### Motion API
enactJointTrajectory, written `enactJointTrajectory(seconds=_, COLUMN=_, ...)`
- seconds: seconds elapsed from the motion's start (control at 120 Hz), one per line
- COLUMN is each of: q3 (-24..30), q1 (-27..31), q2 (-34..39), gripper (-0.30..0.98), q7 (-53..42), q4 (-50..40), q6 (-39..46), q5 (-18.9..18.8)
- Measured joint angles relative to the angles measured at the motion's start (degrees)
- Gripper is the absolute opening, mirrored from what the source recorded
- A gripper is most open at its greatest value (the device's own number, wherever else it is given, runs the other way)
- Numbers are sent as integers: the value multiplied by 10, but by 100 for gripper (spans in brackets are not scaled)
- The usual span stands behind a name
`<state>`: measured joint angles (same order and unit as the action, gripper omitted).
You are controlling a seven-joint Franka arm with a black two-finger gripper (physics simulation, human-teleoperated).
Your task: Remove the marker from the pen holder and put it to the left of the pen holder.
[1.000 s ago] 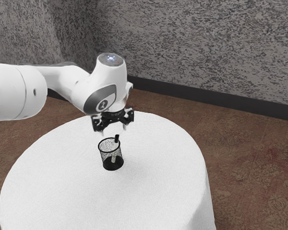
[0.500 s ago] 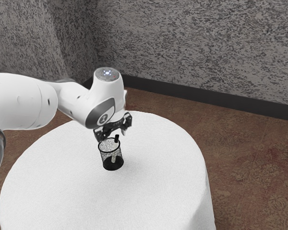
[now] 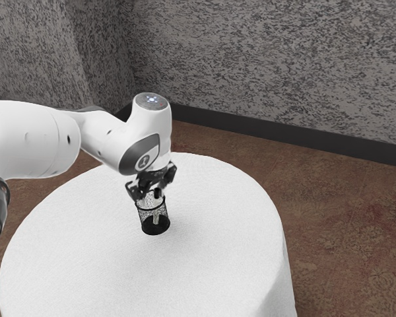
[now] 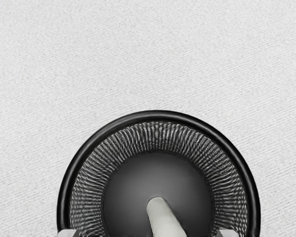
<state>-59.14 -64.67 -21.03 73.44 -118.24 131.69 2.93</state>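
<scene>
gripper (image 3: 152, 197) at a white, black-capped marker (image 4: 164, 220) in black mesh pen holder (image 4: 158, 115).

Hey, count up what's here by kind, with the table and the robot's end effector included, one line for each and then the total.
Table with a white cloth: 1
Black mesh pen holder: 1
Marker, in the pen holder: 1
End effector, over the pen holder: 1
Total: 4
</scene>
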Motion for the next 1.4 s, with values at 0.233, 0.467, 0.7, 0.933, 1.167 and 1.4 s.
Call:
enactJointTrajectory(seconds=0.233, q3=-1, q1=0, q2=0, gripper=12, q7=11, q4=0, q6=-11, q5=1)
enactJointTrajectory(seconds=0.467, q3=-1, q1=0, q2=0, gripper=4, q7=19, q4=0, q6=-19, q5=2)
enactJointTrajectory(seconds=0.7, q3=-1, q1=-5, q2=0, gripper=2, q7=25, q4=-1, q6=-25, q5=2)
enactJointTrajectory(seconds=0.933, q3=-13, q1=-9, q2=5, gripper=-5, q7=28, q4=33, q6=-52, q5=-4)
enactJointTrajectory(seconds=1.167, q3=-65, q1=-27, q2=7, gripper=-7, q7=30, q4=96, q6=-127, q5=-12)
enactJointTrajectory(seconds=1.4, q3=-107, q1=-31, q2=11, gripper=-7, q7=30, q4=149, q6=-219, q5=-44)
